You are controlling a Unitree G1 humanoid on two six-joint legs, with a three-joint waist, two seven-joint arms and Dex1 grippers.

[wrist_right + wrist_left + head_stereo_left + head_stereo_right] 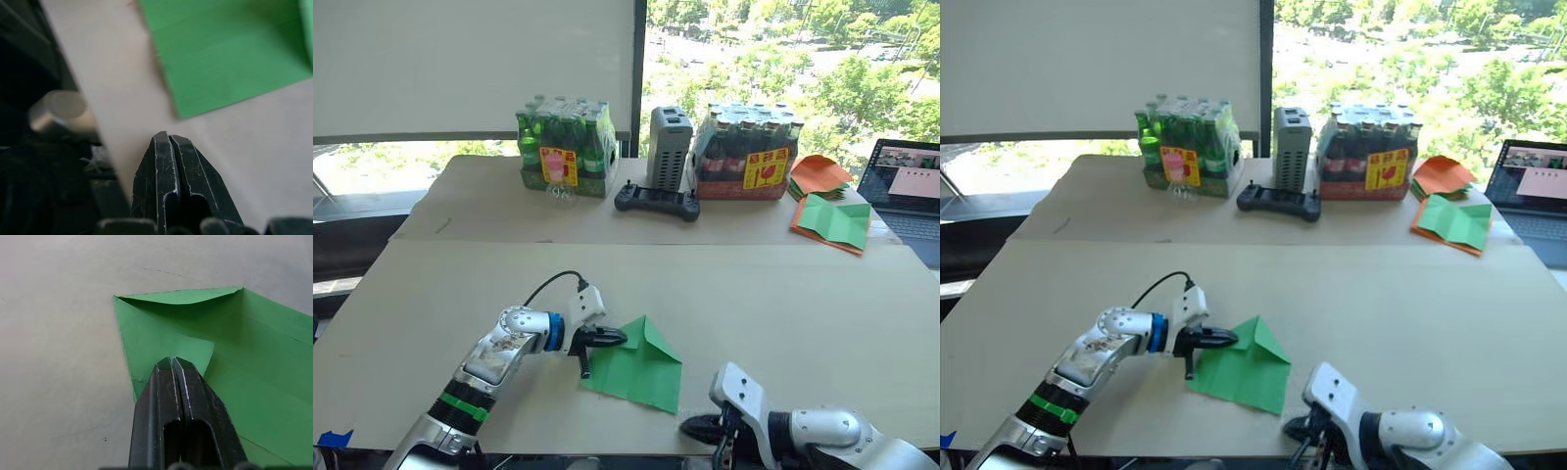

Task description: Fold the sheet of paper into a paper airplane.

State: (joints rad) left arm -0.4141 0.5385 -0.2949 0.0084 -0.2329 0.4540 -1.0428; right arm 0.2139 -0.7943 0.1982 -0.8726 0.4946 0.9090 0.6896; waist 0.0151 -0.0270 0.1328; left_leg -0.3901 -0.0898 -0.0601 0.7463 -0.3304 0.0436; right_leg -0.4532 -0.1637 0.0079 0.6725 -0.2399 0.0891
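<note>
The sheet of paper [641, 370] lies on the tan table [783, 304] near its front edge, bright green, with its far corners folded in to a point. My left gripper [617, 337] reaches in from the left, shut, its tips [171, 360] resting on the edge of a folded flap of the paper [254, 382]. No paper shows between its fingers. My right gripper [690, 427] is shut at the table's front edge, just short of the paper's near corner [230, 49] and apart from it.
At the back stand a pack of green bottles [563, 147], a grey box [668, 147], a black controller [656, 201] and a pack of dark bottles [742, 152]. Back right lie orange papers [819, 174], a green sheet with orange edges [832, 222] and a laptop [906, 186].
</note>
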